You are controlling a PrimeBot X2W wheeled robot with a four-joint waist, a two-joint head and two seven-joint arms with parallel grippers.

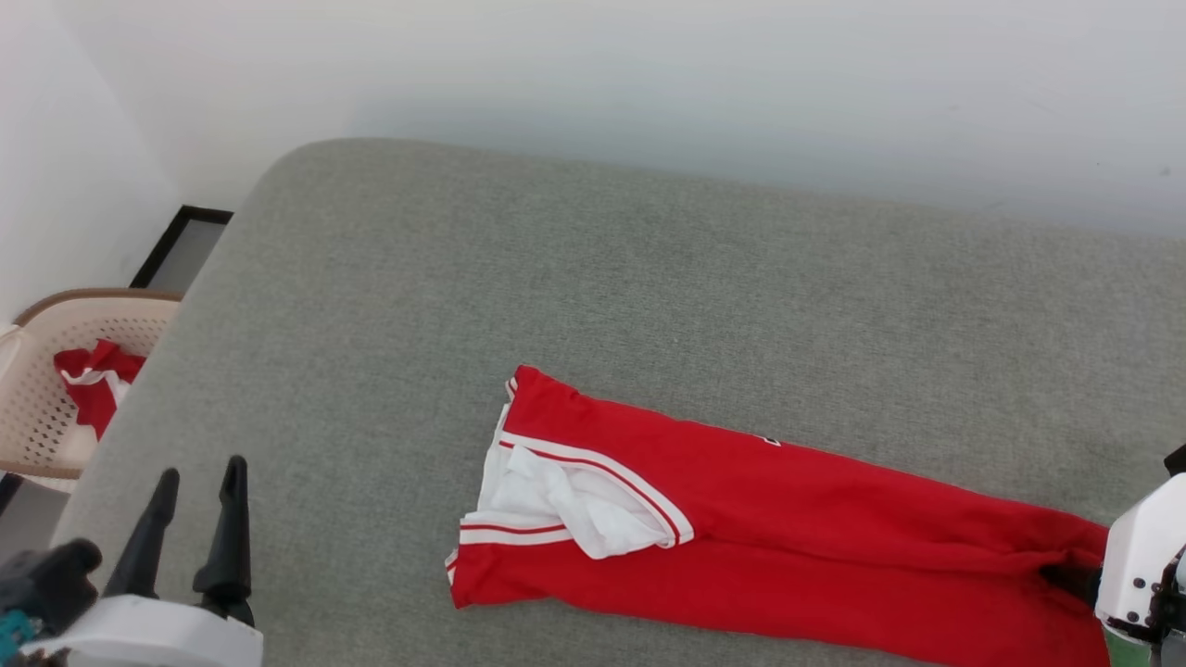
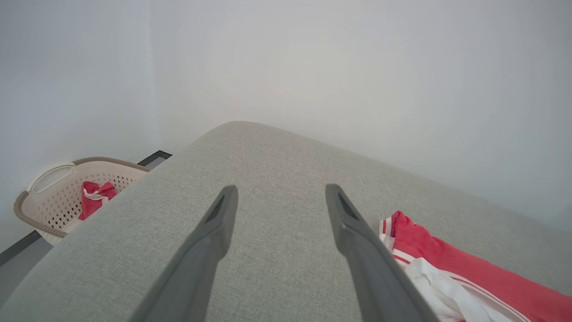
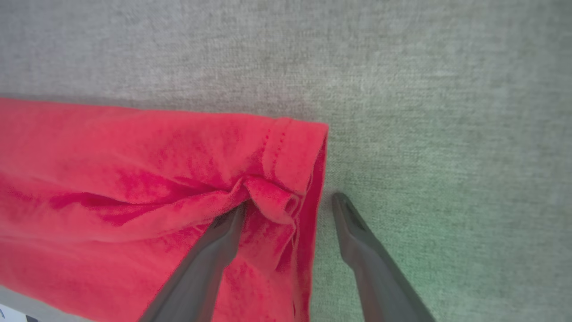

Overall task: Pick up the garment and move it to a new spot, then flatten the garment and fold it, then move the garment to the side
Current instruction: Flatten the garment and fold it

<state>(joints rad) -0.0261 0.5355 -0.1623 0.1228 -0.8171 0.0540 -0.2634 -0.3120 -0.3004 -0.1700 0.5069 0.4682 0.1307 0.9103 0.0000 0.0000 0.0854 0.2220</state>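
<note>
Right pincer [image 3: 289,202] released, garment [image 3: 111,170] hem between its fingers; left pincer [image 2: 281,188] released too; pinching one layer could unfold it.

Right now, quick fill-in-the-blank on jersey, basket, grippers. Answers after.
1. The jersey on the grey cushion shows a ____ lining.
2. The left gripper and right gripper both have jaws ____.
3. The basket stands on the robot's ____ side.
4. The cloth in the basket is mostly ____.
Answers: white; open; left; red.
</note>
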